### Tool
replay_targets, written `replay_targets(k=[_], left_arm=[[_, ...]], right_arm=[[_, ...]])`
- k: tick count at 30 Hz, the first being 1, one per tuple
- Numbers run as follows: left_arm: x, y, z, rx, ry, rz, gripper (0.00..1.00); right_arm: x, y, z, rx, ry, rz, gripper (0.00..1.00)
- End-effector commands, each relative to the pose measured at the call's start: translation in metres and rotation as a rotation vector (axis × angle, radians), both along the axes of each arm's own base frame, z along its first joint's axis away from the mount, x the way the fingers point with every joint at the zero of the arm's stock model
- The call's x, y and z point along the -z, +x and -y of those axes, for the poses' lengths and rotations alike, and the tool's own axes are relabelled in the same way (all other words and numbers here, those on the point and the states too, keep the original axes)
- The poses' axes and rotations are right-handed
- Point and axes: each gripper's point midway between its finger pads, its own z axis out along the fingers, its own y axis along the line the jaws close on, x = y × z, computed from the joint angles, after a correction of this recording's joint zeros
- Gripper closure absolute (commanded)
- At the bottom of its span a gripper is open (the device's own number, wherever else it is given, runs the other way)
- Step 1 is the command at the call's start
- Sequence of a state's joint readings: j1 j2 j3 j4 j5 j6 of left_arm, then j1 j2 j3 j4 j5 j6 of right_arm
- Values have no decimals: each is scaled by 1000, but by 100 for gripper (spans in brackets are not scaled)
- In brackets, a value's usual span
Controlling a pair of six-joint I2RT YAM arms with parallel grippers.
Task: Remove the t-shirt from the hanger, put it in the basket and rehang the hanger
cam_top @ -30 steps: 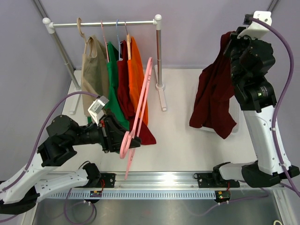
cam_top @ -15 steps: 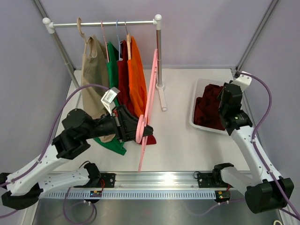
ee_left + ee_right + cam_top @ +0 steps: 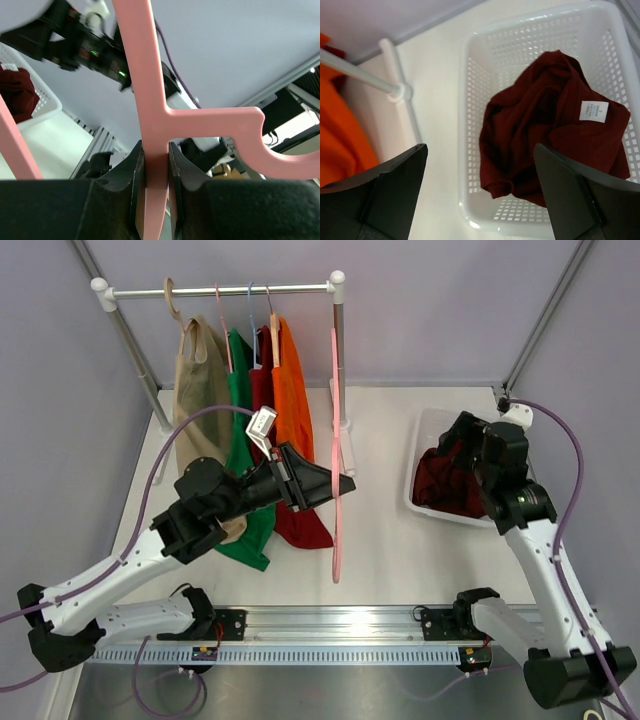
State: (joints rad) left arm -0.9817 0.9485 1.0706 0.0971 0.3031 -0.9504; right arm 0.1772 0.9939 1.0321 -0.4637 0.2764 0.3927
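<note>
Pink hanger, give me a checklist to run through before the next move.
1. Pink hanger bare, no shirt on it: ok.
2. Left pincer shut on the hanger: ok.
3. Maroon t-shirt lying in the white basket: ok.
4. Right pincer open and empty above the basket: ok.
5. Hook lined up with the rail: cannot tell.

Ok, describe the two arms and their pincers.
The left arm and right arm have white links, black joints and a looping purple cable each. The left pincer and right pincer are black with broad wedge-shaped fingers.
</note>
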Motion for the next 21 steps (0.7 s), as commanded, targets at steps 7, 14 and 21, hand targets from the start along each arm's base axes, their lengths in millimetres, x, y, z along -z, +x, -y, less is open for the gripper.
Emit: replay_targets(k=[7, 14, 21], left_arm=[[-30, 81, 4, -203, -180, -36, 100], [-45, 126, 23, -282, -242, -73, 100], [-51, 152, 36, -282, -234, -94, 100]], right_arm=[[-115, -122, -112, -673, 323, 330, 27], [-149, -173, -152, -958, 363, 384, 25], [-141, -163, -171, -990, 250, 296, 18]])
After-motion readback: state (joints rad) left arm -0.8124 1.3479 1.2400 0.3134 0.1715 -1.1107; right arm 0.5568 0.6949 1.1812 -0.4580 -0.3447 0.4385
